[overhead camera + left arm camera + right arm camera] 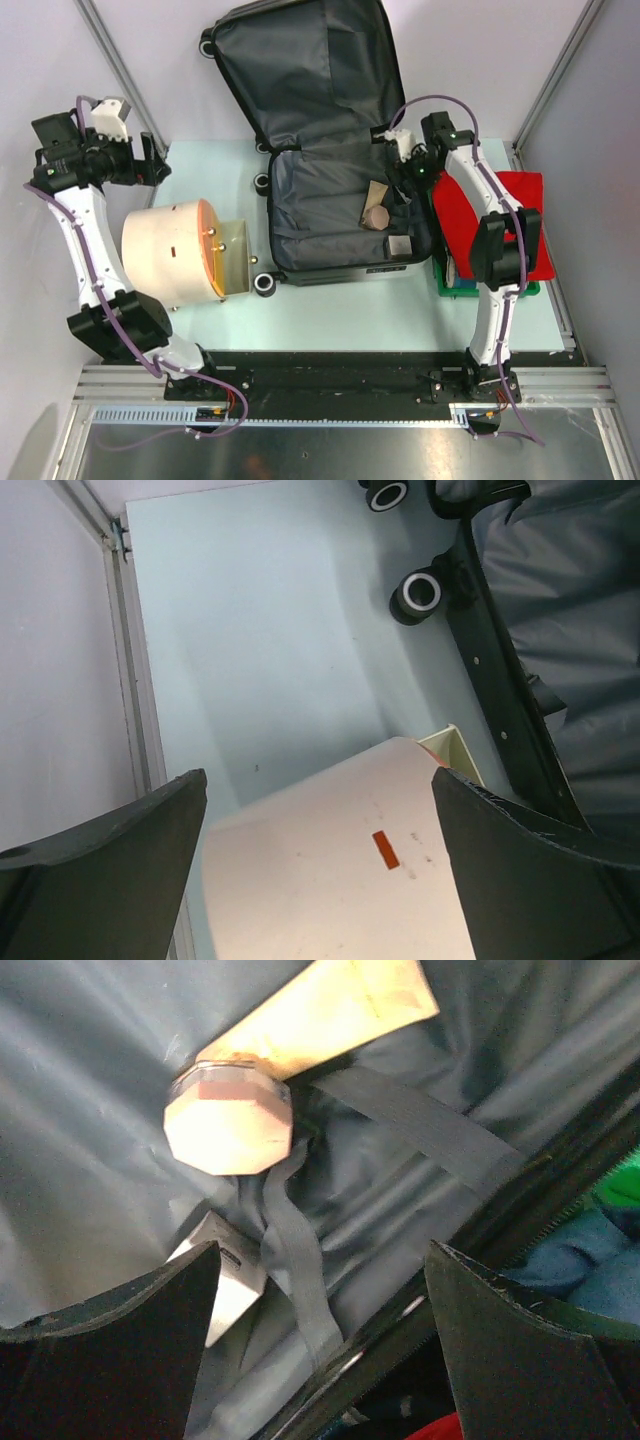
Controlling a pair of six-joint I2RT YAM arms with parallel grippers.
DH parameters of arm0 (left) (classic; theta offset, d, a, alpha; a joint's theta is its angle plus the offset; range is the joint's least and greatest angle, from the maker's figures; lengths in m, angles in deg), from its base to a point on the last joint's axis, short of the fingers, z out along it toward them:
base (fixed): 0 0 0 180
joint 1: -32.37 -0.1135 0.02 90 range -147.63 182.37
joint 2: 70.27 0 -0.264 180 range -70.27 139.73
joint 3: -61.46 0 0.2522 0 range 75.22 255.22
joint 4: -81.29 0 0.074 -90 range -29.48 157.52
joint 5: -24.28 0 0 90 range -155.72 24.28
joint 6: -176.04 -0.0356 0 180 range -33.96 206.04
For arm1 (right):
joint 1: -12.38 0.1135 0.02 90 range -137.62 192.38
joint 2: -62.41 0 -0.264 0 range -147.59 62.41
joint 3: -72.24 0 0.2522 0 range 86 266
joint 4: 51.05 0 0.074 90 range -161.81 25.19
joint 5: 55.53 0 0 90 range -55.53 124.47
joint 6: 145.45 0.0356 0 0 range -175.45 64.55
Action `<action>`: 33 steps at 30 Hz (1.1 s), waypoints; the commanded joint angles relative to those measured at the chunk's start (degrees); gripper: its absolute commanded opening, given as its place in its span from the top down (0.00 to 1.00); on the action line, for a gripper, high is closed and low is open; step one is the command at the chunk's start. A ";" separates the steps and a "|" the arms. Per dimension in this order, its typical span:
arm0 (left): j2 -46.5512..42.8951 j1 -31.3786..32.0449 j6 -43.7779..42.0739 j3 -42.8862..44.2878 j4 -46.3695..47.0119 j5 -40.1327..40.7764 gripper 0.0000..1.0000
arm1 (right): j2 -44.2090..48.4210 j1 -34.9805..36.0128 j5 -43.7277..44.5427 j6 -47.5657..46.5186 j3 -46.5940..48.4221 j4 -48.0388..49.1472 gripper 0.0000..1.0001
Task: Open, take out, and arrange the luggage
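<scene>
The luggage (320,205) lies open on the table, its lid (310,70) leaning up at the back and the dark grey lining showing. In the lower half lie a tan packet (330,1010), an octagonal jar (228,1118) and a small white box (235,1280), with a grey strap (300,1260) beside them. My right gripper (400,170) (322,1250) hangs open over the case's right rim, holding nothing. My left gripper (155,160) (320,775) stands open at the far left, above the beige cylinder (330,870), apart from it.
The beige cylinder (165,255) with its orange face (207,245) lies left of the case, a cream box (238,255) against it. A green bin (530,288) holding red cloth (500,215) stands right of the case. Case wheels (420,593) point left.
</scene>
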 commanded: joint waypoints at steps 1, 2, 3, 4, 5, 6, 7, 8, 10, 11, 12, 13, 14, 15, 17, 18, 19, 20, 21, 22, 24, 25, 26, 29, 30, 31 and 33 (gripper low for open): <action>-1.87 1.39 -0.43 1.22 -0.39 -2.72 0.00 | 1.18 2.68 -1.28 -5.88 -2.57 -0.16 0.13; -2.05 1.65 -0.25 1.14 -0.39 -2.63 0.00 | 1.36 2.94 -1.37 -6.23 -3.01 0.28 0.13; -2.49 1.56 -0.08 1.14 -0.39 -2.54 0.00 | 1.71 3.38 -1.37 -6.66 -3.45 0.72 0.13; -2.75 1.56 0.10 1.05 -0.30 -2.45 0.00 | 1.89 4.34 -1.20 -7.45 -3.89 0.55 0.13; -2.93 1.65 0.10 0.87 -0.39 -1.93 0.00 | 1.98 4.88 -0.67 -8.59 -3.90 0.46 0.13; -3.36 1.83 0.19 0.70 -0.39 -1.93 0.00 | 2.06 5.32 0.46 -9.39 -3.90 0.20 0.13; -3.72 1.74 0.10 0.52 -0.39 -1.66 0.00 | 2.15 6.45 1.26 -9.92 -3.99 0.11 0.13; -3.98 1.91 0.10 0.00 -0.39 -1.49 0.00 | 2.07 6.81 1.96 -10.88 -3.99 0.11 0.13; -4.60 1.91 0.02 -0.44 -0.39 -1.40 0.00 | 1.28 7.69 3.90 -11.50 -3.99 0.20 0.13; -4.86 1.91 0.01 -0.71 -0.39 -1.40 0.00 | 0.93 8.04 4.43 -11.50 -4.07 0.37 0.13; -4.86 2.09 0.01 -0.80 -0.30 -1.40 0.00 | 0.57 8.13 4.61 -11.33 -4.33 1.07 0.13; -4.95 2.09 0.19 -0.80 -0.39 -1.31 0.00 | 0.14 8.05 4.43 -11.15 -4.60 1.60 0.13; -5.04 2.00 0.19 -0.80 -0.39 -1.31 0.00 | -0.39 8.04 4.52 -10.98 -5.56 2.30 0.13; -5.04 2.09 0.28 -0.80 -0.30 -1.31 0.00 | -0.83 8.22 4.95 -10.89 -6.09 3.26 0.12; -5.04 2.09 0.54 -0.62 -0.39 -1.40 0.00 | -2.32 8.57 5.22 -11.06 -6.10 3.36 0.12; -5.04 2.00 0.72 -0.62 -0.39 -1.40 0.00 | -2.85 8.66 4.87 -10.63 -5.92 3.62 0.12; -5.04 2.09 0.72 -0.71 -0.39 -1.57 0.00 | -3.29 8.83 4.61 -10.45 -5.75 3.62 0.12; -5.21 2.00 0.72 -0.97 -0.30 -1.49 0.00 | -4.25 8.92 4.61 -10.19 -5.40 3.62 0.12; -5.30 2.09 0.80 -1.15 -0.39 -1.49 0.00 | -4.70 9.18 4.69 -10.10 -5.04 3.80 0.12; -5.39 2.09 0.72 -1.24 -0.39 -1.49 0.00 | -5.14 9.27 4.70 -9.84 -4.95 3.89 0.12; -5.74 2.09 0.72 -1.94 -0.39 -1.31 0.00 | -5.75 9.71 4.52 -9.31 -4.95 4.59 0.13; -5.74 2.09 0.72 -2.20 -0.39 -1.40 0.00 | -5.85 9.89 4.35 -8.87 -4.95 4.77 0.13; -5.92 2.18 0.72 -2.73 -0.30 -1.40 0.00 | -5.85 10.15 4.00 -8.60 -4.95 4.85 0.13; -6.09 2.09 0.63 -3.52 -0.48 -1.40 0.00 | -5.85 11.03 3.12 -7.38 -5.21 5.12 0.13; -6.18 2.09 0.63 -3.52 -0.39 -1.31 0.00 | -5.76 11.38 3.11 -7.02 -5.30 5.29 0.13; -6.27 2.09 0.63 -3.78 -0.39 -1.40 0.01 | -5.67 11.65 3.20 -6.76 -5.91 5.64 0.14; -6.18 2.09 0.63 -3.79 -0.30 -1.22 0.00 | -5.49 11.65 3.64 -5.71 -6.53 7.40 0.19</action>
